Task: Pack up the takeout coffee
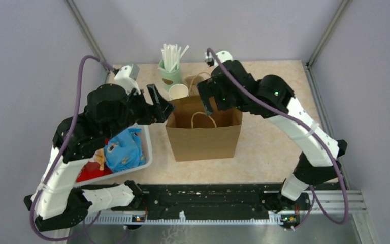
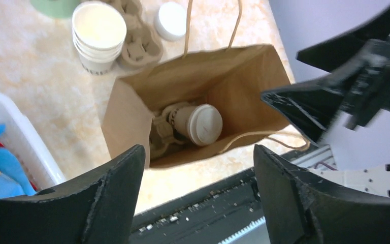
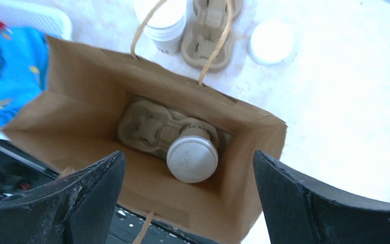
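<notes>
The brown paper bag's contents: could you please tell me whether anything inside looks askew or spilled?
The cup looks askew. The lidded cream-white paper cup leans in one pocket of the brown pulp carrier tray on the floor of the brown paper bag, lid on, no spill visible.

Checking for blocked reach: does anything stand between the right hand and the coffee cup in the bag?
Nothing visible does. The coffee cup sits in a tray at the bottom of the open bag, and the right hand hangs open above it.

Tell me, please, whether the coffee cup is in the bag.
In: the lidded coffee cup sits in a pulp carrier deep inside the paper bag.
</notes>
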Robot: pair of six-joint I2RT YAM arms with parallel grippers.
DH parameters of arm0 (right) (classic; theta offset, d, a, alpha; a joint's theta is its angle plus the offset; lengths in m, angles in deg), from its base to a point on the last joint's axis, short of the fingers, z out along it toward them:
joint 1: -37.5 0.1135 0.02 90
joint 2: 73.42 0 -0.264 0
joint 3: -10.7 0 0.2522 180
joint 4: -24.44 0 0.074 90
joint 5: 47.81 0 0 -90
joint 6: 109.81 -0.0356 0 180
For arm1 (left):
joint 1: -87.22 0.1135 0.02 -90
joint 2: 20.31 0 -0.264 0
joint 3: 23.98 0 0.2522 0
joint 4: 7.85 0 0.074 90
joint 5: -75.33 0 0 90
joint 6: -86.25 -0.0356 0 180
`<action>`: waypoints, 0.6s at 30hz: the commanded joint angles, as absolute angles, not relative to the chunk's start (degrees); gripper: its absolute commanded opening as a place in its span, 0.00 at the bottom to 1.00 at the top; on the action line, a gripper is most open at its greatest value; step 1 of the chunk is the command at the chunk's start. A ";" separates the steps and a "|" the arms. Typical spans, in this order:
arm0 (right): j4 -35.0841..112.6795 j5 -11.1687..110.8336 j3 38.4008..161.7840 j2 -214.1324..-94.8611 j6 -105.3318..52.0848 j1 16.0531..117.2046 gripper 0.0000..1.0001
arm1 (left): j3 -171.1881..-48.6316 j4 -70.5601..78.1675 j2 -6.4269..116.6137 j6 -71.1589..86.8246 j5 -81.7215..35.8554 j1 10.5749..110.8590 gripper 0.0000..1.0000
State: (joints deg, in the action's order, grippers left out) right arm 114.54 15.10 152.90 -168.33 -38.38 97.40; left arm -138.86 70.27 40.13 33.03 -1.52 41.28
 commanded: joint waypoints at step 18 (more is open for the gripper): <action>106.25 23.88 139.72 -145.22 -35.96 72.70 0.98 | -143.30 40.08 74.28 20.41 -22.14 76.43 0.92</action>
